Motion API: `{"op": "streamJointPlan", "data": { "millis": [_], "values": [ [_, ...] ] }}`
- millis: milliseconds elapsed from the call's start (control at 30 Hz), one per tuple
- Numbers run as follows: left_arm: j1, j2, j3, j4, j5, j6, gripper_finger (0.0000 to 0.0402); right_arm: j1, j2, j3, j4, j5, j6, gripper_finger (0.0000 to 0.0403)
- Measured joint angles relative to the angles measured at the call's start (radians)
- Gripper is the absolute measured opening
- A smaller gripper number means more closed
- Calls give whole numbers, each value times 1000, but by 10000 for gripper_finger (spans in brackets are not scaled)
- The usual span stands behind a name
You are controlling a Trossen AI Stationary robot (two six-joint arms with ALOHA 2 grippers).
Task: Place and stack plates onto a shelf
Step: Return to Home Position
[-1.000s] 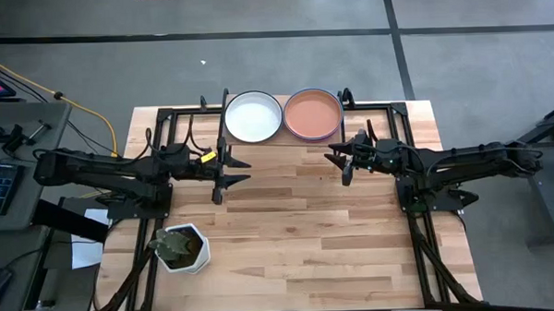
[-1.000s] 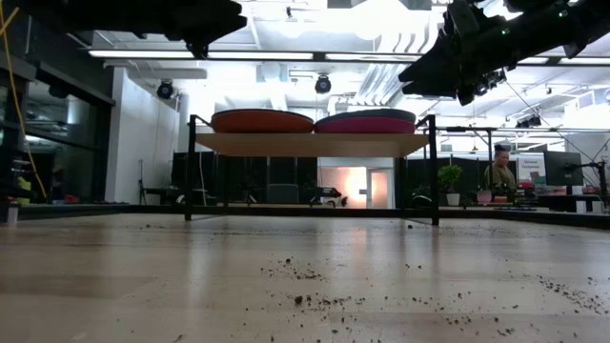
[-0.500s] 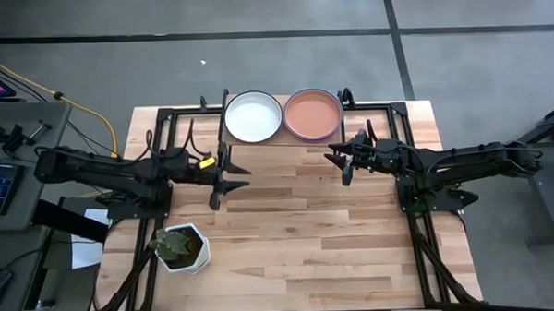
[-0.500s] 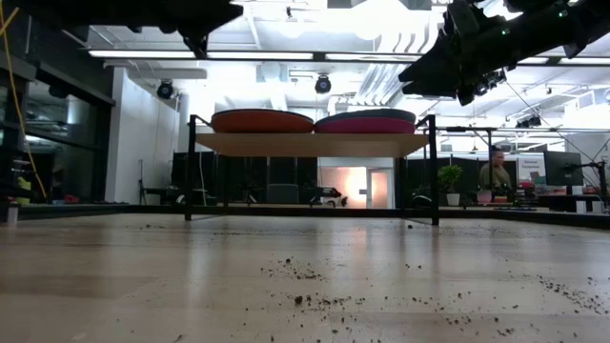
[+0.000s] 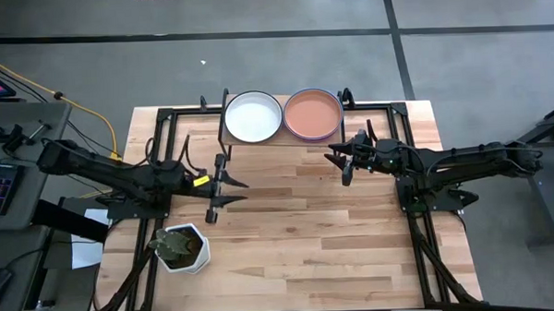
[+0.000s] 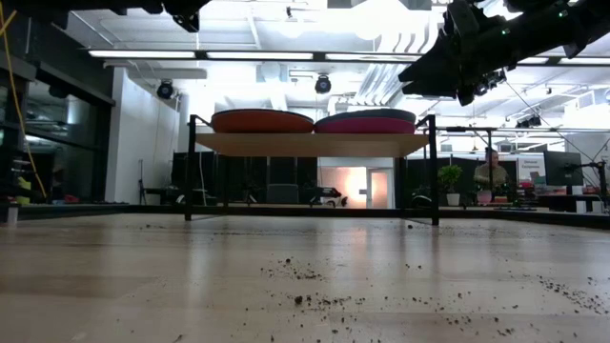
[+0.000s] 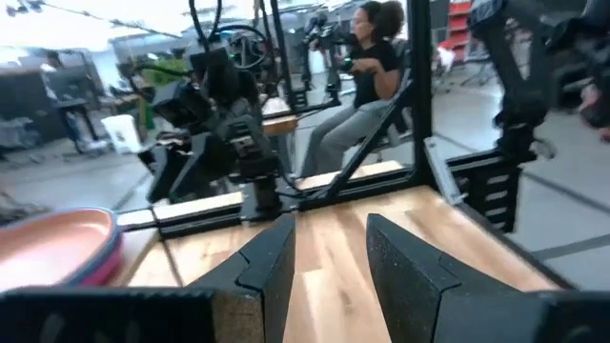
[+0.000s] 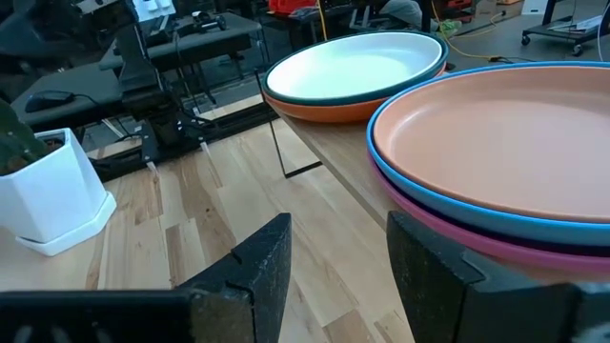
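Note:
On the shelf (image 6: pixel 310 144) at the table's far edge stand two stacks of plates. The left stack has the white plate (image 5: pixel 253 117) on top, over a teal rim and a red plate (image 6: pixel 262 121). The right stack has the salmon plate (image 5: pixel 312 115) on top, over light blue and magenta (image 8: pixel 448 224). My left gripper (image 5: pixel 234 191) hovers open over the table, near and left of the shelf, holding nothing. My right gripper (image 5: pixel 333 156) hovers open just near of the salmon stack, also holding nothing.
A white hexagonal plant pot (image 5: pixel 180 248) stands near the table's near-left corner. Soil crumbs (image 6: pixel 315 276) lie scattered on the wood. Black frame rails (image 5: pixel 156 141) run along the table's sides. A seated person (image 7: pixel 367 67) shows beyond the table in the left wrist view.
My left gripper has drawn back from the shelf toward the table's near edge and slightly left, staying open; in the low view it has gone up out of the picture. The plates and my right arm have kept still.

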Motion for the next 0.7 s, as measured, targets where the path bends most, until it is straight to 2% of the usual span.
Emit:
{"op": "streamJointPlan", "data": {
  "millis": [133, 300, 433, 600, 700],
  "values": [
    [16, -24, -11, 39, -72, 51, 119, 0, 0, 0, 0, 0, 0, 156],
    [84, -119, -10, 3, -76, 68, 119, 0, 0, 0, -2, 0, 0, 156],
    [143, -233, -10, -122, -33, 43, 119, 0, 0, 0, -7, 0, 0, 156],
    [218, -366, -10, -309, 106, -30, 119, 0, 0, 0, -9, 0, 0, 156],
    [238, -412, -10, -373, 144, -62, 119, 0, 0, 0, -9, 0, 0, 156]
  ]
}}
